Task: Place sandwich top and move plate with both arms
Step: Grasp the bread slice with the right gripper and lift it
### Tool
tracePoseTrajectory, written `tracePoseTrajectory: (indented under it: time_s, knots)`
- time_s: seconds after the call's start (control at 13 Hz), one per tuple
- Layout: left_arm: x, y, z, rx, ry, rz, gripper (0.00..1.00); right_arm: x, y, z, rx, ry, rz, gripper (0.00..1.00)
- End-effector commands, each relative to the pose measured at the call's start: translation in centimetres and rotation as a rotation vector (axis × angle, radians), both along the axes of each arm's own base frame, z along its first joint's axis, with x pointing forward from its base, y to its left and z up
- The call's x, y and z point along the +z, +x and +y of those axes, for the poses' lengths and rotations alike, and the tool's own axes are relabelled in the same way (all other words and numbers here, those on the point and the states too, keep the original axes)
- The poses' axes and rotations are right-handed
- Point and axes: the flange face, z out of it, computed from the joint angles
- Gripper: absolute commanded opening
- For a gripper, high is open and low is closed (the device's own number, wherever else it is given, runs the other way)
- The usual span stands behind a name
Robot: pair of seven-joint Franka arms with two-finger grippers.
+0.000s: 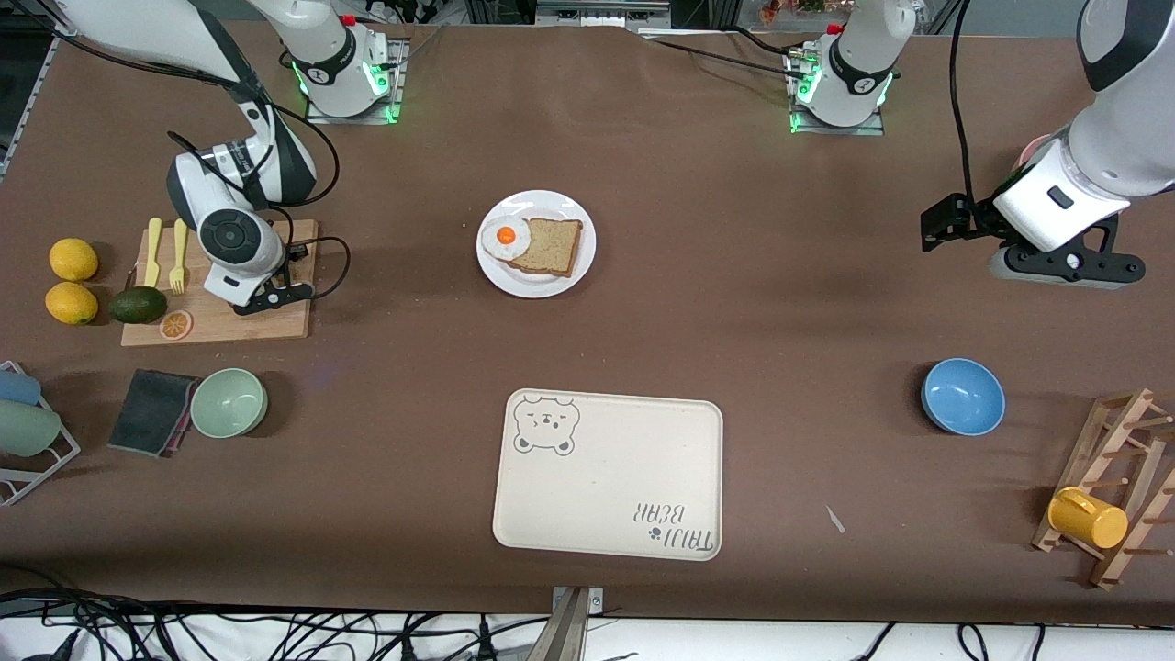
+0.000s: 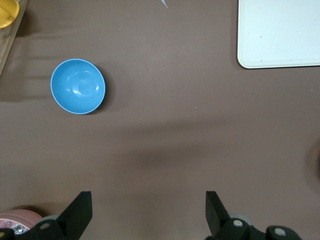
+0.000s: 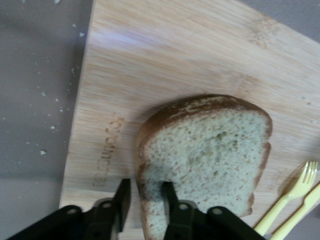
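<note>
The sandwich top [image 3: 210, 155], a speckled brown slice with a dark domed crust, lies on the wooden cutting board [image 3: 165, 60]. My right gripper [image 3: 145, 192] has its jaws drawn in narrow around the crust edge, one finger on the crumb face and the other just outside the crust. In the front view the right gripper [image 1: 250, 296] hangs over that board and hides the slice. The white plate [image 1: 551, 198] sits mid-table with a squarer bread slice [image 1: 551, 248] and a fried egg [image 1: 505, 237]. My left gripper [image 1: 945, 225] [image 2: 149, 210] waits open over bare table at the left arm's end.
Yellow cutlery [image 1: 165, 252], an avocado [image 1: 138, 305] and an orange slice [image 1: 175, 323] share the board, with two lemons [image 1: 73, 259] beside it. The bear tray [image 1: 610, 477] lies nearer the camera than the plate. Also here: green bowl [image 1: 229, 402], dark folded cloth, blue bowl [image 1: 962, 396], mug rack [image 1: 1115, 487].
</note>
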Motion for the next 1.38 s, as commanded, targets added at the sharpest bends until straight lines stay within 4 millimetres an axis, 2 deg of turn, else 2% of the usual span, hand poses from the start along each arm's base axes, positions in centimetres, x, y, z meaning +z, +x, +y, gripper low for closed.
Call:
tracePoseTrajectory:
  time_s: [0.0, 0.23, 0.31, 0.46, 0.54, 0.61, 0.84, 0.92, 1.0, 1.15, 1.3]
  knots:
    - [-0.1, 0.7, -0.1, -0.017, 0.031, 0.003, 1.00, -0.7, 0.4, -0.6, 0.017, 0.008, -0.005, 0.01]
    - [-0.3, 0.7, -0.3, -0.019, 0.031, 0.004, 1.00, -0.4, 0.5, -0.6, 0.011, 0.007, -0.008, 0.00]
    - [-0.7, 0.9, -0.3, -0.021, 0.030, 0.009, 1.00, 0.3, 1.0, -0.6, 0.010, 0.003, -0.023, 0.00]
    - [-0.9, 1.1, -0.4, -0.021, 0.027, 0.004, 1.00, 3.2, 1.6, -0.6, -0.008, -0.028, -0.019, 0.00]
    - [-0.9, 1.1, -0.7, -0.025, 0.027, 0.003, 1.00, 5.2, 2.1, 0.9, -0.013, -0.046, 0.004, 0.00]
    - [-1.3, 1.3, -1.5, -0.041, 0.026, 0.001, 1.00, 7.8, 3.0, 3.3, -0.038, -0.041, 0.022, 0.00]
    - [-2.1, 1.4, -1.7, -0.044, 0.025, 0.013, 1.00, 16.3, 5.6, 10.9, -0.095, -0.016, 0.109, 0.00]
    - [-2.3, 1.6, -1.8, -0.046, 0.026, 0.015, 1.00, 18.4, 5.7, 13.2, -0.105, -0.015, 0.109, 0.00]
    - [-2.5, 1.7, -1.8, -0.046, 0.025, 0.016, 1.00, 19.7, 5.6, 15.7, -0.130, -0.021, 0.088, 0.00]
    - [-2.5, 1.9, -1.7, -0.045, 0.024, 0.010, 1.00, 21.0, 3.8, 22.3, -0.176, -0.004, 0.044, 0.00]
    - [-2.9, 2.1, -1.8, -0.045, 0.022, 0.007, 1.00, 20.4, 2.1, 27.9, -0.218, 0.042, 0.046, 0.00]
